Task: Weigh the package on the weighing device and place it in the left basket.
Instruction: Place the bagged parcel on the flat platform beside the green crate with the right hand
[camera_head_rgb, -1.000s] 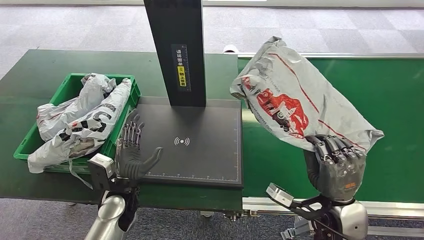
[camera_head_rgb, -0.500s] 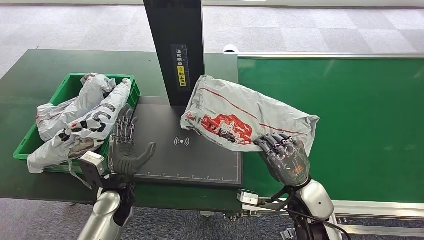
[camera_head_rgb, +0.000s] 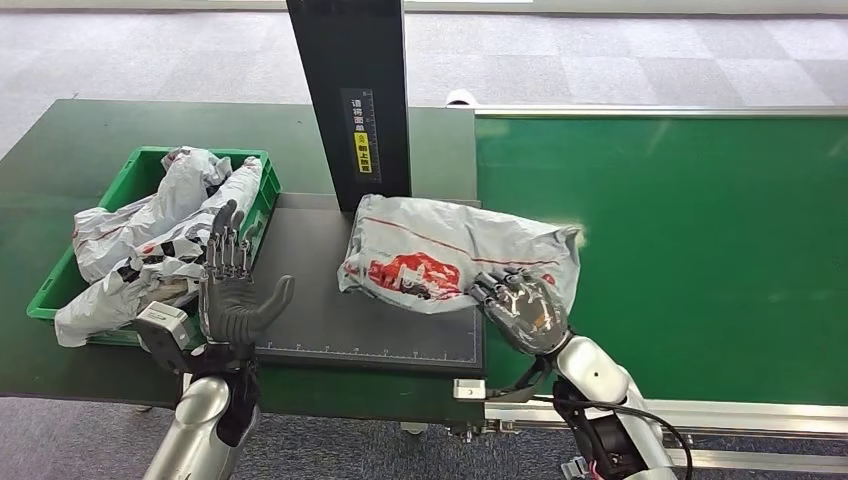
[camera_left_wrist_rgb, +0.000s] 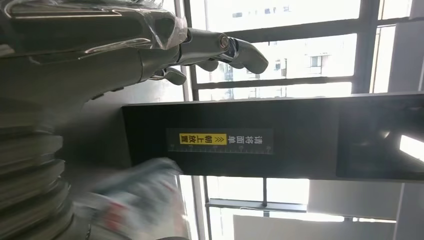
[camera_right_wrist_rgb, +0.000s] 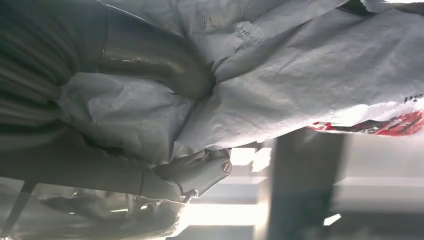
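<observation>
Head view showed the right hand (camera_head_rgb: 520, 308) gripping the package (camera_head_rgb: 440, 255) on the scale (camera_head_rgb: 310, 250). Left hand (camera_head_rgb: 235, 295) waited open at 9 o'clock. It should release gently, fully clear.

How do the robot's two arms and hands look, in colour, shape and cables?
Both arms are silver and rounded. The left hand and right hand are dark grey, with slim jointed fingers and thick grey thumbs. A pale boxy module sits at the left wrist. A black cable loops near the right forearm.
</observation>
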